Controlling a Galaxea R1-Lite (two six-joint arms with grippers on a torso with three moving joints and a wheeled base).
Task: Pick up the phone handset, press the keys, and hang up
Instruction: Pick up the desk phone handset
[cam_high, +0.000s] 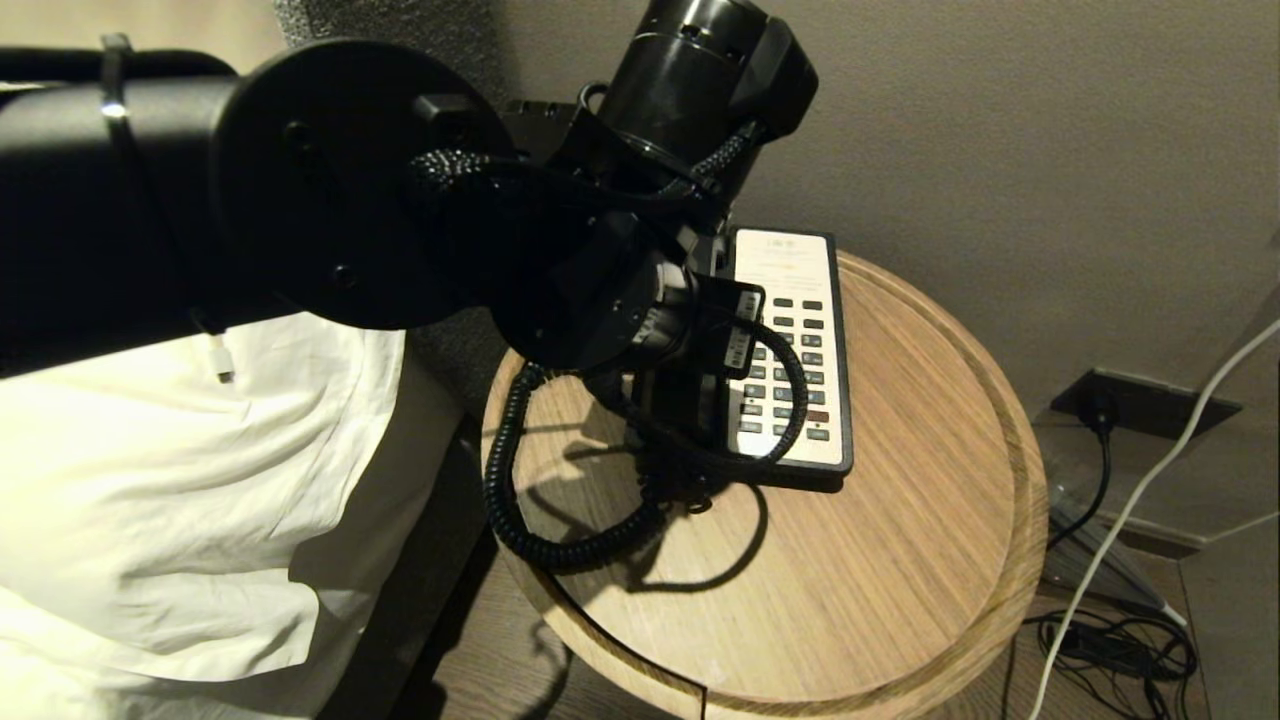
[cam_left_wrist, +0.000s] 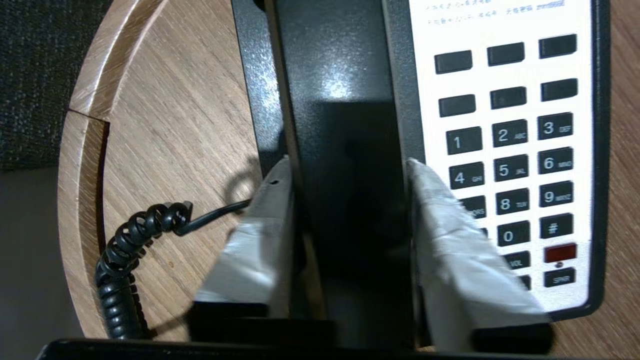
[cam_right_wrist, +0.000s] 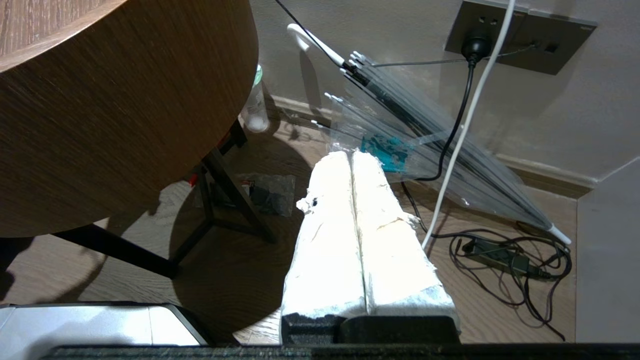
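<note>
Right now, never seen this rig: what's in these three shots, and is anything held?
It's a two-armed robot. The head view looks down on a round wooden table carrying a desk phone; the bulky black shape is the left arm. The left wrist view shows the left gripper, taped fingers either side of the black phone handset, which lies in its cradle beside the keys, coiled cord alongside. It looks gripped, not lifted. The right wrist view shows the right gripper shut, parked beside the table, over the floor.

The black left arm reaches forward and down, its tape-wrapped left gripper clamped. The white-padded right gripper hangs parked, fingers pressed together.
</note>
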